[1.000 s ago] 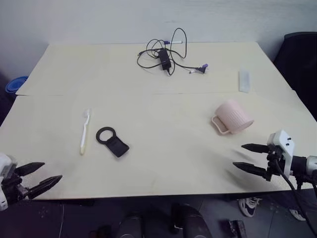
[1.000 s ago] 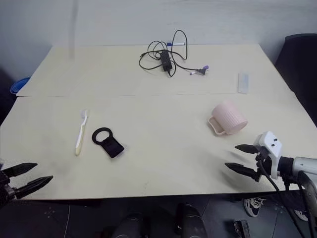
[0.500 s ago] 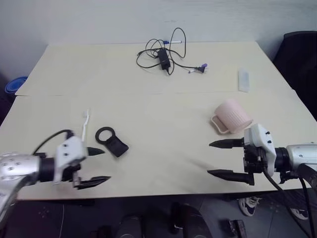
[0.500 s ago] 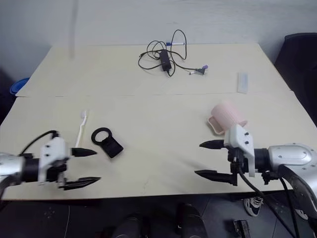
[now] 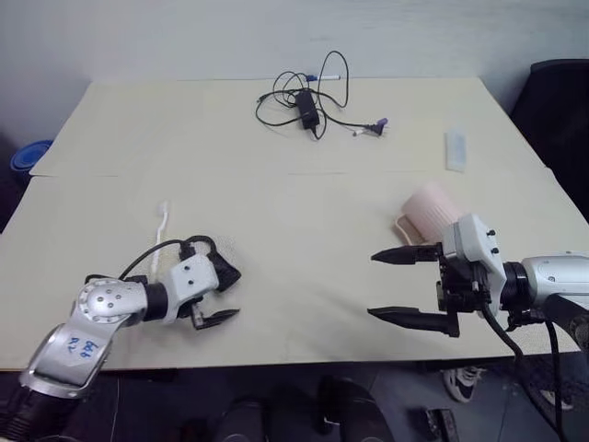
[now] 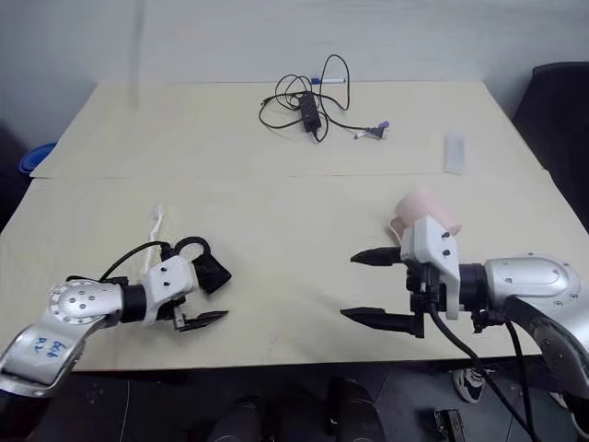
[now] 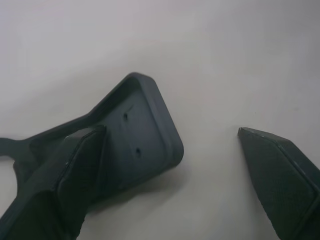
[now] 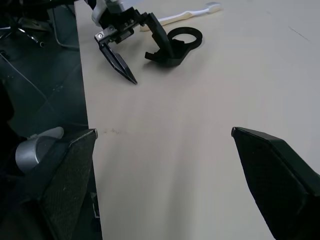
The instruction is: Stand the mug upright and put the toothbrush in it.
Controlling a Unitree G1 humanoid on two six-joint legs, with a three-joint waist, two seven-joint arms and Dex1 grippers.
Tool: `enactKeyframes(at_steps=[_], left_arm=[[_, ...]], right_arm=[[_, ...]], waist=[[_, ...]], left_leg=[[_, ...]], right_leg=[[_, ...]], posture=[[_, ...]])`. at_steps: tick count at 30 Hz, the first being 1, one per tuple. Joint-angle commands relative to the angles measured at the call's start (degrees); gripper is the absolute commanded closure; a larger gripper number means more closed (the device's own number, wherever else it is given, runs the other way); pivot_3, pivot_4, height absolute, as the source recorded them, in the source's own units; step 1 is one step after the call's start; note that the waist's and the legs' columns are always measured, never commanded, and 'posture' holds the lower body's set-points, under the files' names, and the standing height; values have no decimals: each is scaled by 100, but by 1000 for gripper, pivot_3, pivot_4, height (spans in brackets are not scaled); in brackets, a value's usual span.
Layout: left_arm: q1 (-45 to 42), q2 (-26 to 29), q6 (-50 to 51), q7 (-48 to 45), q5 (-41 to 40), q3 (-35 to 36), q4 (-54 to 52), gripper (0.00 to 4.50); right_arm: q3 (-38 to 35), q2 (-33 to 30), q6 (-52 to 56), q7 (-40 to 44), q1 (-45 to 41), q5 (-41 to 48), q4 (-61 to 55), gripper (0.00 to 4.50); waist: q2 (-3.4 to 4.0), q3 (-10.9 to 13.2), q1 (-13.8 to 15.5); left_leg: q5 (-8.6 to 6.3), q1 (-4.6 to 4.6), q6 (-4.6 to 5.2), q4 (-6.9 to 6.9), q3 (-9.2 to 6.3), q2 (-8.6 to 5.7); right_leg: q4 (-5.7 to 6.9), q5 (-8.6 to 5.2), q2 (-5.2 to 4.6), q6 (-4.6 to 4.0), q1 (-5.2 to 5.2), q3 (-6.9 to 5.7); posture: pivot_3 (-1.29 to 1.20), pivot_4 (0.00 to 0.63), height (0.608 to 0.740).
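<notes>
The pale pink mug (image 5: 426, 208) lies on its side at the table's right, partly hidden behind my right wrist. My right gripper (image 5: 371, 285) hovers open just in front and left of it, pointing left, with nothing between its fingers. The slim white toothbrush (image 5: 163, 222) lies at the left, its near end hidden behind my left arm. My left gripper (image 5: 226, 293) is open beside a black ring-shaped holder (image 5: 203, 248). In the left wrist view one finger (image 7: 75, 170) overlaps the holder (image 7: 145, 135). The right wrist view shows the toothbrush (image 8: 185, 16) beyond the holder (image 8: 181, 41).
The cream table (image 5: 304, 198) has a tangle of black cable with an adapter (image 5: 306, 103) at the back middle. A short white bar (image 5: 455, 149) lies at the back right. A dark chair (image 5: 557, 101) stands off the right edge and a blue bowl (image 5: 26, 157) off the left.
Both arms have swung inward over the table. The left gripper moved right and forward to the black holder. The right gripper moved left and rose beside the mug. Both stayed open.
</notes>
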Motion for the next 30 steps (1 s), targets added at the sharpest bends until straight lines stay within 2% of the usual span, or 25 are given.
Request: enactKeyframes(at_steps=[1, 2, 11, 14, 15, 18, 23, 30], left_arm=[[-140, -161, -7, 340, 362, -165, 40, 415], [-149, -212, -15, 405, 423, -178, 31, 605], [-111, -259, 81, 430, 455, -59, -133, 3351], [-133, -245, 56, 397, 410, 44, -272, 4134], [-180, -268, 42, 481, 448, 117, -299, 4254], [-409, -416, -38, 858, 494, 480, -297, 4254], [-644, -462, -328, 1925, 870, 1632, 308, 4254], [82, -200, -859, 2537, 1176, 3037, 1438, 4254]], right_arm=[[10, 41, -24, -80, -56, 117, -160, 0], [4, 52, -19, -103, -53, 140, -161, 0], [29, 54, -35, -178, -106, 232, -73, 0], [121, 70, -55, -177, -169, 200, -15, 0], [157, 74, -63, -171, -196, 190, -1, 0], [270, 102, -89, -158, -293, 148, 57, 0], [510, 201, -175, -81, -516, 25, 257, 0], [857, 362, -328, 103, -762, -217, 486, 0]], waist=[[-1, 0, 4], [-1, 0, 1], [-2, -1, -4], [-2, -1, -8], [-3, -1, -13], [-6, 1, -12], [-9, 3, -27], [-9, 3, -119]], left_leg=[[2, 1, 1, 0, -1, 0], [2, 2, 1, 0, -1, -2], [9, 7, 5, 1, -3, -3], [11, 10, 7, 2, -3, -5], [11, 10, 8, 3, -3, -5], [12, 10, 9, 3, -3, -4], [15, 7, 8, 3, -6, -4], [17, 2, 4, 3, -3, 0]], right_leg=[[0, 0, 0, 0, 1, 0], [3, 0, -2, 0, 2, 0], [20, 1, -6, 0, 2, 3], [24, 1, -9, -1, 2, 5], [24, 2, -9, -2, 2, 5], [27, 3, -8, -3, 1, 5], [27, 4, -9, -5, 1, 3], [22, 5, -10, -4, -1, -4]], posture=[[0, 150, 740], [0, 150, 740], [0, 150, 740], [0, 150, 740], [0, 150, 740], [0, 150, 740], [0, 150, 740], [0, 150, 740]])
